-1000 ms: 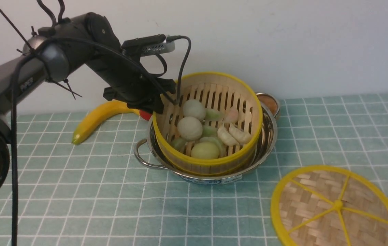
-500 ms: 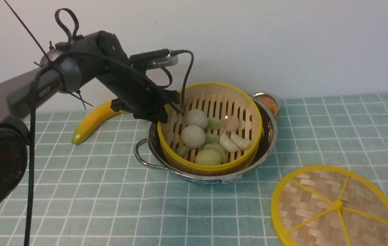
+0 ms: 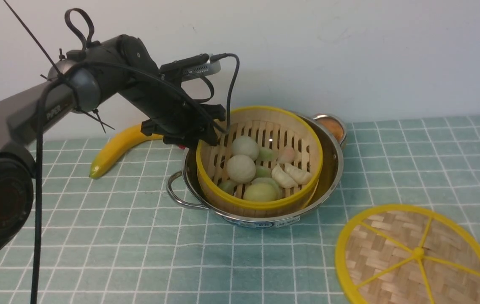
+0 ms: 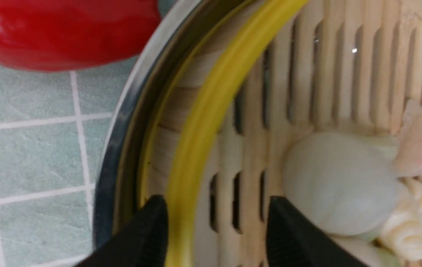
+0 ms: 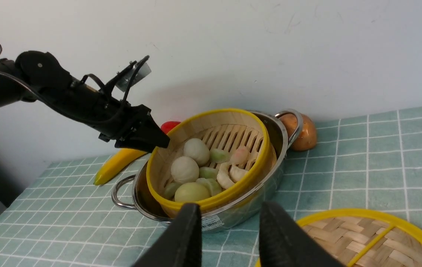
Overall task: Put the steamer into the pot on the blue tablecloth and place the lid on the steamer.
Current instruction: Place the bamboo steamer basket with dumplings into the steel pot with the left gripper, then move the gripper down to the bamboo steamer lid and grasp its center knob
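Left wrist view: left gripper (image 4: 214,204) released astride steamer (image 4: 211,107) rim, red object (image 4: 62,33) beside pot (image 4: 120,133).

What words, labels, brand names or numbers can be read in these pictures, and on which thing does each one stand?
"PIPER": white letters on the left arm, front view.
Label low on the outer wall of the pot: there is print on it, but it is too small and blurred to read in any view.
No other text, number or sign is visible.
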{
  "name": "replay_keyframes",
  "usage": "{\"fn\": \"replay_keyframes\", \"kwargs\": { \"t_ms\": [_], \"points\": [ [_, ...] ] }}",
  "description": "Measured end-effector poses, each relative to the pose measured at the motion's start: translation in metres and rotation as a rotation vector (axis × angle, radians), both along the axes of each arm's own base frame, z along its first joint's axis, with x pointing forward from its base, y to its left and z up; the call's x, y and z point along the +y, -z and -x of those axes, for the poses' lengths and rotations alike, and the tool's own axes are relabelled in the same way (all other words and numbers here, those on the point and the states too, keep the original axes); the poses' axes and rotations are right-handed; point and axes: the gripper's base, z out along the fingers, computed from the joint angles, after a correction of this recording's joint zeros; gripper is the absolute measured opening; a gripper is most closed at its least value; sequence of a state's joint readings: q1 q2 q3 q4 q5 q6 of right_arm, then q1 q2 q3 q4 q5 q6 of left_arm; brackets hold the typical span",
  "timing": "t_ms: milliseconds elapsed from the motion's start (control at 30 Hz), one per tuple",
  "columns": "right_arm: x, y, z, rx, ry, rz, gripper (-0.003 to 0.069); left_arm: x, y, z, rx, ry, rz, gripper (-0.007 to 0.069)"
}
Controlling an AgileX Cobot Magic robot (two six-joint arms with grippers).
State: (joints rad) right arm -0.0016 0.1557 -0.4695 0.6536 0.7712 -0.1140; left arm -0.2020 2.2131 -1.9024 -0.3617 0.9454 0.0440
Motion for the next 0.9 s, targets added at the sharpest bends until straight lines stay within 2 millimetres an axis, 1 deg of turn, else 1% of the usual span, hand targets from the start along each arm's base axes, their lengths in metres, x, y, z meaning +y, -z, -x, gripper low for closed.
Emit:
{"fn": "replay_keyframes", "kwargs": {
  "t_ms": [67,100,133,200,300,333,367,467,533,567,600,633,667,700,767,800,833,900],
  "points": [
    [0.0,0.0,0.0,0.0,0.0,-0.001,0.024,-0.001,-0.008,-0.001,-0.009,0.006,0.007,0.0393],
    [0.0,0.0,0.0,0.0,0.0,-0.001,0.024,-0.001,-0.017,-0.002,-0.025,0.012,0.011,0.0417],
    [0.0,0.0,0.0,0.0,0.0,-0.001,0.024,-0.002,-0.031,-0.003,-0.046,0.022,0.017,0.0436],
    [0.0,0.0,0.0,-0.001,0.001,-0.002,0.024,-0.003,-0.049,-0.005,-0.074,0.036,0.021,0.0449],
    [0.0,-0.003,-0.001,-0.025,0.01,-0.027,0.024,-0.003,-0.09,-0.001,-0.127,0.073,0.023,0.0452],
    [-0.001,-0.006,-0.001,-0.044,0.014,-0.054,0.024,-0.003,-0.098,0.001,-0.135,0.081,0.021,0.045],
    [0.0,-0.009,-0.001,-0.069,0.017,-0.1,0.024,-0.002,-0.118,0.003,-0.183,0.087,0.028,0.0442],
    [-0.003,-0.023,-0.002,-0.173,0.044,-0.234,0.024,0.0,-0.16,0.015,-0.295,0.103,0.037,0.0395],
    [-0.006,-0.035,-0.002,-0.253,0.066,-0.312,0.024,0.003,-0.189,0.029,-0.373,0.119,0.036,0.0333],
    [-0.008,-0.044,-0.004,-0.295,0.077,-0.336,0.024,0.005,-0.207,0.04,-0.419,0.133,0.033,0.0283],
    [-0.008,-0.045,-0.004,-0.3,0.078,-0.337,0.024,0.005,-0.21,0.042,-0.428,0.135,0.033,0.0266],
    [-0.008,-0.053,-0.006,-0.321,0.078,-0.341,0.024,0.007,-0.224,0.052,-0.464,0.144,0.03,0.0218],
    [-0.008,-0.061,-0.008,-0.341,0.074,-0.339,0.024,0.009,-0.236,0.06,-0.494,0.15,0.03,0.0189],
    [-0.007,-0.075,-0.014,-0.35,0.057,-0.337,0.024,0.014,-0.26,0.079,-0.558,0.16,0.023,0.0111],
    [-0.003,-0.092,-0.02,-0.369,0.019,-0.304,0.024,0.018,-0.281,0.098,-0.62,0.168,0.009,0.0047],
    [0.0,-0.102,-0.027,-0.372,-0.017,-0.28,0.024,0.023,-0.298,0.115,-0.671,0.169,-0.002,0.0008],
    [0.003,-0.107,-0.036,-0.354,-0.049,-0.254,0.024,0.026,-0.31,0.127,-0.707,0.171,-0.01,-0.0006],
    [0.013,-0.131,-0.05,-0.365,-0.164,-0.168,0.024,0.034,-0.338,0.16,-0.8,0.171,-0.038,-0.0023]
  ]
}}
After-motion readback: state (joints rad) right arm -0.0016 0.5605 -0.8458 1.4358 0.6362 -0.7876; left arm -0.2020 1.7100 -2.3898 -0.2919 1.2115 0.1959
